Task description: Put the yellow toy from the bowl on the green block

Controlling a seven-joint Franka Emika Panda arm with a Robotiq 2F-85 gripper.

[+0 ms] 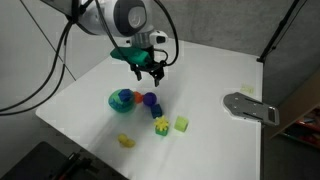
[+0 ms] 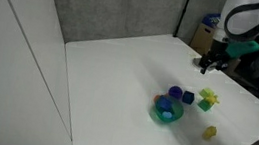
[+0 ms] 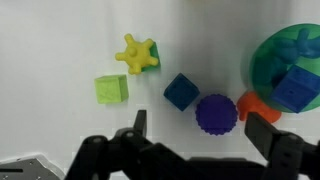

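The yellow toy (image 3: pixel 137 53) is a spiky star that sits on top of the green block (image 3: pixel 152 63); only an edge of the block shows under it in the wrist view. The pair also shows in both exterior views, toy (image 1: pixel 161 122) on block (image 1: pixel 160 131) and toy (image 2: pixel 208 95) on block (image 2: pixel 206 106). The teal bowl (image 1: pixel 118 100) (image 2: pixel 166 113) (image 3: pixel 265 55) holds a blue block (image 3: pixel 295 88). My gripper (image 1: pixel 150 68) (image 2: pixel 210 61) (image 3: pixel 200 130) is open and empty, raised above the table and apart from the toys.
A lime cube (image 3: pixel 111 90) (image 1: pixel 181 124) lies beside the star, on the side away from the bowl; a blue cube (image 3: pixel 181 91), a purple ridged ball (image 3: pixel 215 114) and an orange piece (image 3: pixel 255 106) lie between the bowl and the star. A rounded yellow lump (image 1: pixel 126 141) lies near the front edge. A grey plate (image 1: pixel 250 106) lies apart.
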